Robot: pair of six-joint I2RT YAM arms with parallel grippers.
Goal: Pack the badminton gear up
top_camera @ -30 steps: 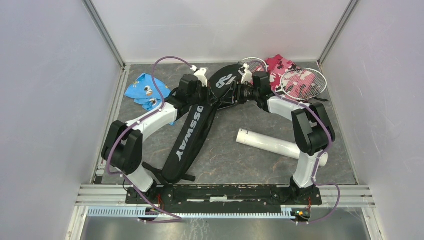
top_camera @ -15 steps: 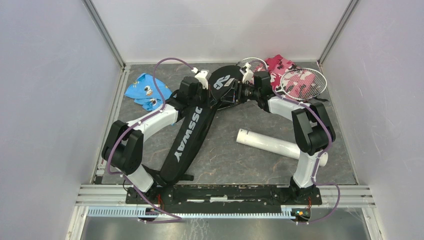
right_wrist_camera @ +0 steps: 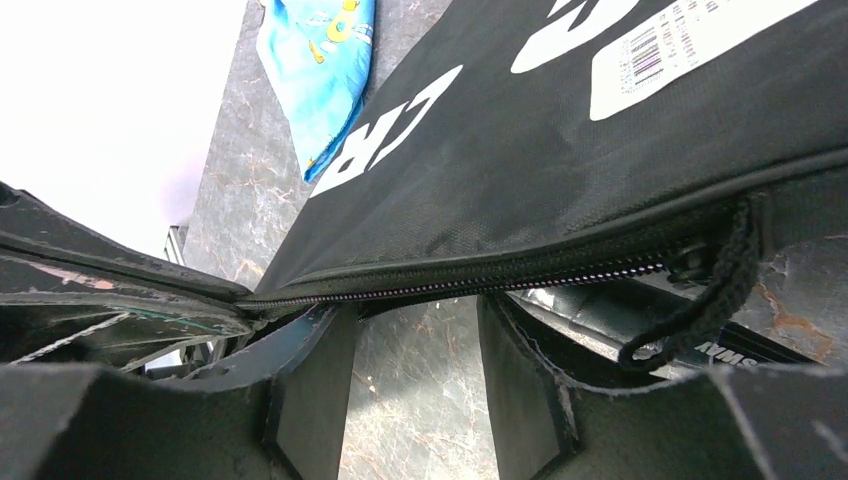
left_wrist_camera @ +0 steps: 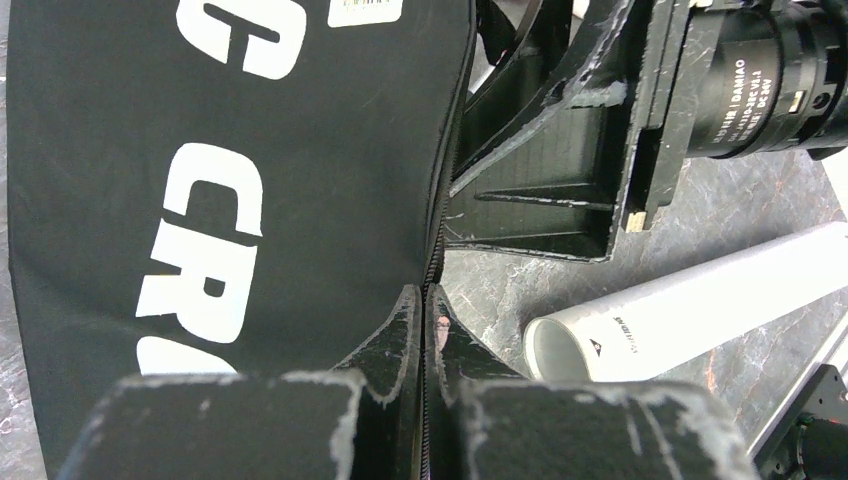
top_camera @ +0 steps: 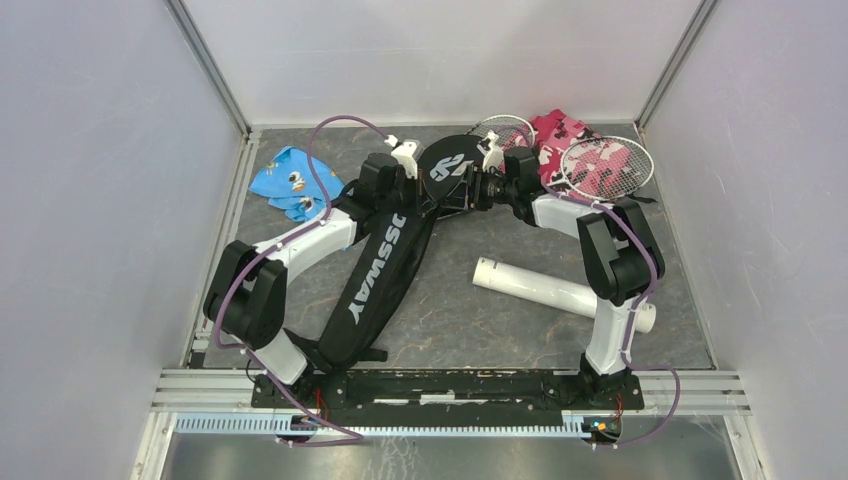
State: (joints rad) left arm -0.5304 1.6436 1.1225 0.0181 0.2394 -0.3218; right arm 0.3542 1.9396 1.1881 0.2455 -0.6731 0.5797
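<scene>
The long black racket bag (top_camera: 375, 280) lies slantwise on the table, its top end (top_camera: 447, 165) raised between both arms. My left gripper (left_wrist_camera: 424, 300) is shut on the bag's (left_wrist_camera: 250, 150) zip edge. My right gripper (right_wrist_camera: 420, 310) faces it, jaws open, with the zip edge (right_wrist_camera: 480, 275) running across its fingertips and the black pull cord (right_wrist_camera: 705, 300) hanging by the right finger. Two silver rackets (top_camera: 605, 165) lie at the back right, partly on pink cloth. The white tube (top_camera: 555, 288) lies near the right arm, its open end (left_wrist_camera: 560, 350) toward the middle of the table.
A pink camouflage cloth (top_camera: 560, 130) lies under the rackets at the back right. A blue printed cloth (top_camera: 288, 183) sits at the back left, also in the right wrist view (right_wrist_camera: 320, 60). White walls close in the table on three sides.
The bag's top end is still raised and bunched between the grippers. The right gripper stayed nearly in place and its jaws narrowed a little. The left gripper stayed shut on the zip edge.
</scene>
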